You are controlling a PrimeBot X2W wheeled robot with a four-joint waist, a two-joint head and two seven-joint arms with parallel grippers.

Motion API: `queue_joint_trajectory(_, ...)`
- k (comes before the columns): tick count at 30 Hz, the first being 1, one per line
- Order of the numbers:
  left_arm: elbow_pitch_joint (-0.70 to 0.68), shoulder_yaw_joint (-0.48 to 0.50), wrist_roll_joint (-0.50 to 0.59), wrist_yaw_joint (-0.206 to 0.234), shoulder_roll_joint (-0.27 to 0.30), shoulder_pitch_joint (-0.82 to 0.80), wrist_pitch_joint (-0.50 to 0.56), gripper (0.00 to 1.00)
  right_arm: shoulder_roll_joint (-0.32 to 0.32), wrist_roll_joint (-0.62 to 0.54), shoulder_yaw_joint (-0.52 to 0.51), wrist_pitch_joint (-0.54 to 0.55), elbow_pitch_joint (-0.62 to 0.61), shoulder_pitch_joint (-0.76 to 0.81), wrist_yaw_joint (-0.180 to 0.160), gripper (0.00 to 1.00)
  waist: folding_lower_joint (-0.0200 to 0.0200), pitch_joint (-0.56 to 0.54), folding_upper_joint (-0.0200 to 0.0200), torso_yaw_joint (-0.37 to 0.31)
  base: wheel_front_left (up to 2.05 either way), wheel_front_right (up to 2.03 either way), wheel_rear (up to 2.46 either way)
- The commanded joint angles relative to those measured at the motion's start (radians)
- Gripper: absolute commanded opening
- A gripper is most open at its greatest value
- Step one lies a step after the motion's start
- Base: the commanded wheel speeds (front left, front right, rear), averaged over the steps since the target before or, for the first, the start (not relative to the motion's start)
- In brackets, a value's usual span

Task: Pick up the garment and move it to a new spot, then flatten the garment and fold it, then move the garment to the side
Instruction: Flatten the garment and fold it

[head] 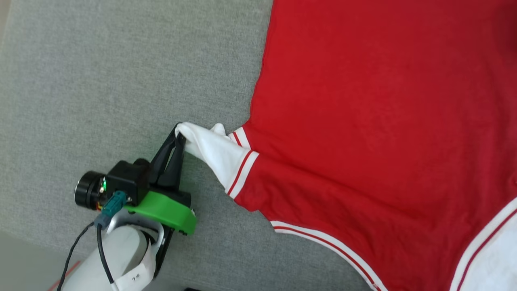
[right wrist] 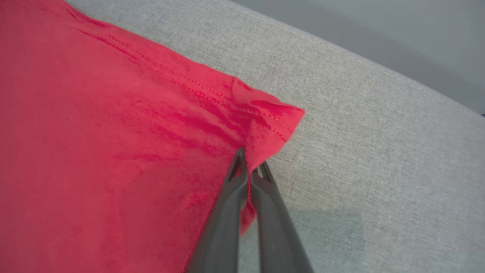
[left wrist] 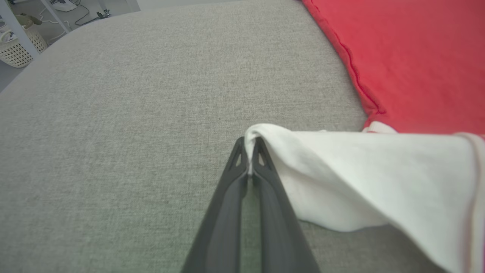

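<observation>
The head camera gives me the garment (head: 363, 121) lying spread on the grey cushion (head: 101, 81), its red body filling the right of the view; my left gripper (head: 179, 135) has its fingers pressed together on the tip of the white sleeve (head: 214, 151), which is pulled out to the left of the body. The left wrist camera adds that the sleeve hangs lifted off the cushion, draping rightward from the pinch; it also catches a pale basket (left wrist: 17, 49) on the floor past the cushion's far edge. On the right wrist camera, my right gripper (right wrist: 250, 167) is closed on a corner of the red hem; cloth shows between the fingers and creases run toward the grip. The left forearm (head: 117, 258) rises from the lower left, fingers angled up and right toward the sleeve; bare cushion lies around both grips.
</observation>
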Motion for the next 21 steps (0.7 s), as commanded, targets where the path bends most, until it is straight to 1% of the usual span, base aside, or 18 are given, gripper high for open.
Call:
queue_joint_trajectory(1, 0.008, 0.010, 0.010, -0.006, -0.006, 0.022, -0.003, 0.00, -0.018, 0.021, 0.013, -0.027, -0.010, 0.025, 0.000, 0.00, -0.0001, -0.079, 0.0000, -0.030, 0.00, 0.00, 0.00)
queue_joint_trajectory(6, 0.035, 0.028, 0.009, -0.013, -0.004, 0.076, -0.003, 0.00, -0.113, 0.102, 0.098, -0.124, -0.102, 0.121, 0.000, 0.00, -0.0001, -0.176, 0.0000, -0.067, 0.00, 0.00, 0.00)
queue_joint_trajectory(8, 0.042, 0.035, 0.007, -0.012, 0.000, 0.101, -0.003, 0.00, -0.166, 0.135, 0.144, -0.155, -0.162, 0.183, 0.000, 0.00, -0.0001, -0.214, 0.0000, -0.086, 0.00, 0.00, 0.00)
queue_joint_trajectory(10, 0.046, 0.040, 0.005, -0.009, 0.003, 0.121, -0.003, 0.00, -0.210, 0.171, 0.167, -0.185, -0.218, 0.245, 0.000, 0.00, -0.0001, -0.241, 0.0000, -0.103, 0.00, 0.00, 0.00)
queue_joint_trajectory(15, 0.051, 0.052, -0.005, 0.000, 0.014, 0.170, -0.003, 0.00, -0.293, 0.232, 0.184, -0.256, -0.339, 0.419, 0.000, 0.00, -0.0001, -0.293, 0.0000, -0.150, 0.00, 0.00, 0.00)
queue_joint_trajectory(21, 0.046, 0.065, -0.016, 0.013, 0.034, 0.216, -0.003, 0.00, -0.336, 0.264, 0.150, -0.307, -0.437, 0.646, 0.000, 0.00, -0.0001, -0.338, 0.0000, -0.203, 0.00, 0.00, 0.00)
